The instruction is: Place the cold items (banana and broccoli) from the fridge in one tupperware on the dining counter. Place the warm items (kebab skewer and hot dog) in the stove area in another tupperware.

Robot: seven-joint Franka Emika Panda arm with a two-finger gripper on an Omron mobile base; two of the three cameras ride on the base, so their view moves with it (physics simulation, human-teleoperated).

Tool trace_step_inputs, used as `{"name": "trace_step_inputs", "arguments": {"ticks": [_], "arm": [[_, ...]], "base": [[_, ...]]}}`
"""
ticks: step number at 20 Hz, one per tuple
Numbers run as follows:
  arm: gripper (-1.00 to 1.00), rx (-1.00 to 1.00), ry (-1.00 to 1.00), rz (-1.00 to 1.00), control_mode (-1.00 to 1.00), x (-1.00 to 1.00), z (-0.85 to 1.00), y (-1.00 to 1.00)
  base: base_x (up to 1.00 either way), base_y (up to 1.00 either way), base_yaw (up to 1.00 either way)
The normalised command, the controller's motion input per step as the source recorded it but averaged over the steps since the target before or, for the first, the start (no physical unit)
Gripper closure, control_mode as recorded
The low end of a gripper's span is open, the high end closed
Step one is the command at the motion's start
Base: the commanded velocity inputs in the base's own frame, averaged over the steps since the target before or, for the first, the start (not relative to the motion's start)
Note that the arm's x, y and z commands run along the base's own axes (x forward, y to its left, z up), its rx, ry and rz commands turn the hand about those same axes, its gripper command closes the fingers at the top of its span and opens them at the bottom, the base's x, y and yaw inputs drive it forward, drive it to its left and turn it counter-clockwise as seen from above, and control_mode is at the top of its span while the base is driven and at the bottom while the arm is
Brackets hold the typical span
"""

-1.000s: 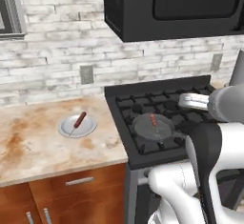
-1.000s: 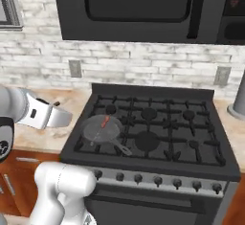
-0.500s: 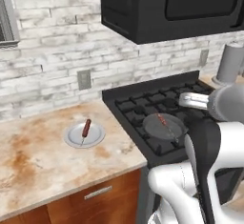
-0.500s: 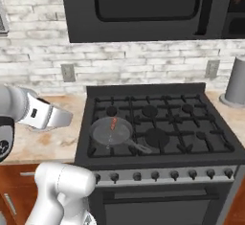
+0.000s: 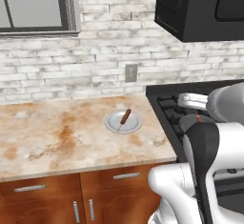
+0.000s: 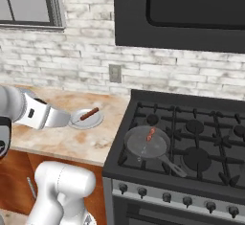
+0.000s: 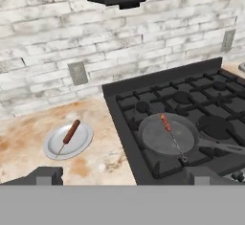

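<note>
Whitewashed brick backs a beige marbled counter on red-brown cabinets, with a window at 11 o'clock in the left base view and a grey outlet on the wall. Beside the counter sits the black stove, under a dark hood. On the counter, near the stove's edge, a round grey plate carries the hot dog on its stick (lying at a slant, brown end toward 1 o'clock in the hand view). On the stove's front left burner rests a dark pan, its handle pointing toward 4 o'clock, and across it lies the kebab skewer, the reddish meat at the 11 o'clock end. The gripper hovers well back from both, its fingers spread wide apart with nothing between them; plate and pan both lie ahead, between 10 and 2 o'clock.
</note>
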Motion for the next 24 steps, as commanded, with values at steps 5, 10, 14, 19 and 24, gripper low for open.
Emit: {"name": "trace_step_inputs", "arguments": {"ticks": [5,10,14,19,24], "arm": [[-1.0,0.0,0.0,0.0,1.0,0.0,0.0,0.0],[-1.0,0.01,0.11,0.0,-1.0,0.24,-0.05,0.15],[-1.0,0.02,0.32,-0.17,-1.0,0.94,-0.2,0.59],[-1.0,0.07,0.3,-0.08,-1.0,0.84,-0.48,0.36],[-1.0,0.07,0.11,0.0,-1.0,0.63,-0.61,0.03]], "base": [[0.74,0.12,0.03],[0.11,0.04,0.0],[0.0,0.0,0.0],[0.0,0.0,0.0],[0.0,0.0,0.0]]}}
